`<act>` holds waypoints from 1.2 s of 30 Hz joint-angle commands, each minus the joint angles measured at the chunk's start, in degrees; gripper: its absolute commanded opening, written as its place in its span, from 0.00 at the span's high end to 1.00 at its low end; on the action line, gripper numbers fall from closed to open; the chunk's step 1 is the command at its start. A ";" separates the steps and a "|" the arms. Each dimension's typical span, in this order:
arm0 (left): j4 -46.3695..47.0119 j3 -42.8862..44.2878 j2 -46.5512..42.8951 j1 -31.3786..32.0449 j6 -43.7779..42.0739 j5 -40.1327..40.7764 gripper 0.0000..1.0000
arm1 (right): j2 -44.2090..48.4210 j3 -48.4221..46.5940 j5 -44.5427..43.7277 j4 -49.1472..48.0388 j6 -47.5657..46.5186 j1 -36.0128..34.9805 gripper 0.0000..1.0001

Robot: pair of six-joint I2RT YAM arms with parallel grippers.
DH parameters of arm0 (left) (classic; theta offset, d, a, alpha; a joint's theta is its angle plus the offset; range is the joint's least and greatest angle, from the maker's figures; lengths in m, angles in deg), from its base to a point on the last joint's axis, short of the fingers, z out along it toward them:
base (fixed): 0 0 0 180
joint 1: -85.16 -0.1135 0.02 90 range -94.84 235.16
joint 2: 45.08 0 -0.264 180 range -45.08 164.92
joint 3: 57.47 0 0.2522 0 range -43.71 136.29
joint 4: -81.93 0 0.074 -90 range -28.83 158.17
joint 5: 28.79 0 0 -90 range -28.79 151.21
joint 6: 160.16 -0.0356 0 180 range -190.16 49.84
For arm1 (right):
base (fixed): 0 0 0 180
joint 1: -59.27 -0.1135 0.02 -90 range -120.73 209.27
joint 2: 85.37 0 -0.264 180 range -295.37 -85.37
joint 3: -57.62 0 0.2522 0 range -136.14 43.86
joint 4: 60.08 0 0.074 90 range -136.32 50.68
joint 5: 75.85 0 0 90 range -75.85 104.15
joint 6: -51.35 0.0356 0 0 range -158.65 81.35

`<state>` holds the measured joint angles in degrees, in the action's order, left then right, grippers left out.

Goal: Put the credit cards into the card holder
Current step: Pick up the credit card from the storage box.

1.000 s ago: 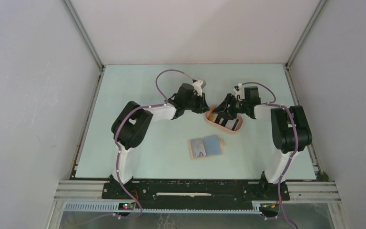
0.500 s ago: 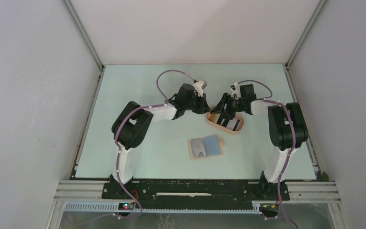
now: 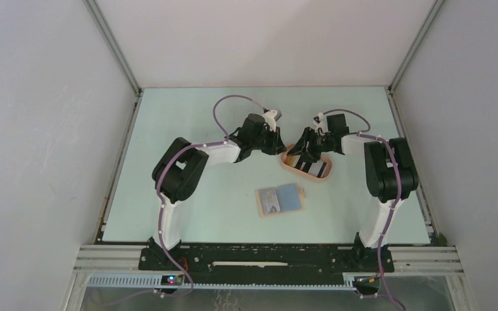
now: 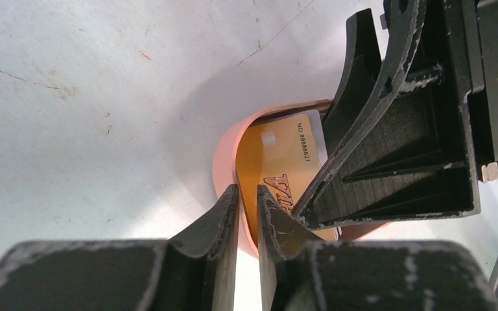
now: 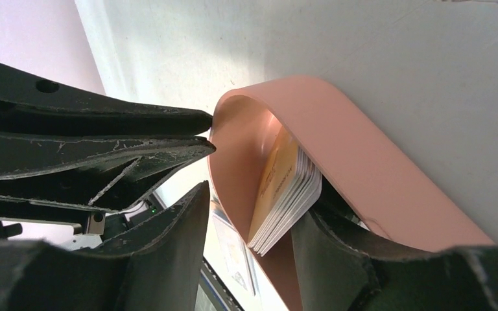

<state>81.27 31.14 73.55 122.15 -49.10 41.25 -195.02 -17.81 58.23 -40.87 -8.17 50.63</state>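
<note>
Peach tray (image 3: pixel 325 173) is the landmark. Left gripper (image 4: pixel 247 192) is nearly closed, its 2 fingers pinching the tray's rim at the end nearest the left arm. Right gripper (image 5: pixel 251 204) is half open and reaches into the tray. 1 finger is behind the cards (image 5: pixel 286 194) and the other is clear of them, so nothing is gripped. The cards are several stacks, 1 with an orange card on top, tilted against the tray's wall. Holder (image 3: pixel 281 199) lies open near the tray, on the arm-base side.
</note>
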 commanded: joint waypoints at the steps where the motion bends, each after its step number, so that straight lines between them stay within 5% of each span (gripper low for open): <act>1: 1.55 2.84 -0.15 0.57 0.89 -1.40 0.80 | 0.20 -1.07 2.84 0.96 0.04 1.48 0.43; 36: 2.36 2.22 -0.68 0.28 1.08 -1.85 0.73 | -0.82 -0.54 5.76 7.85 -5.65 8.19 0.56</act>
<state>81.41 31.14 73.55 122.22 -48.91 41.01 -195.13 -17.81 64.24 -33.94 -11.98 57.82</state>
